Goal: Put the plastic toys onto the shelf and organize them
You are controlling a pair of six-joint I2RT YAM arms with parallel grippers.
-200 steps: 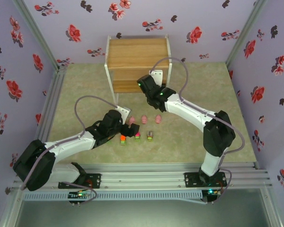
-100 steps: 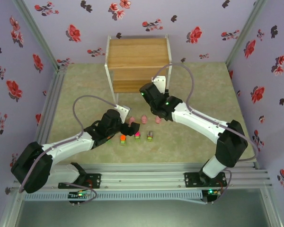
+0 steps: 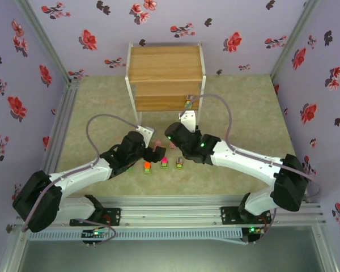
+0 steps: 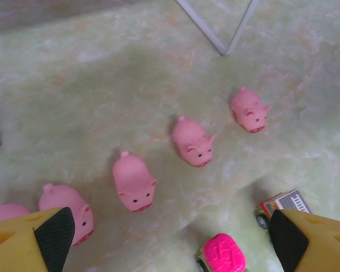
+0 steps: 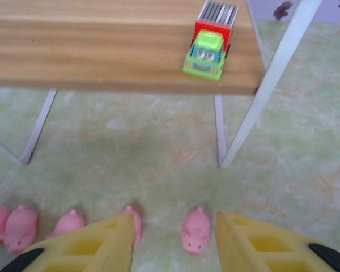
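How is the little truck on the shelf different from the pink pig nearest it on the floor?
The truck is blocky, green and red with a grey striped back; the pig is rounded and all pink. The truck stands up on the shelf board; the pig sits below on the green mat. Both are tiny toys.

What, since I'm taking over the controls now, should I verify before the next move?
1. Left gripper open, nothing between its jaws: ok.
2. Right gripper open and empty: ok.
3. Green truck upright on the shelf: ok.
4. All toys shelved: not ok; pink pigs on the table.
5. Nearest pig clear of the left gripper: ok.
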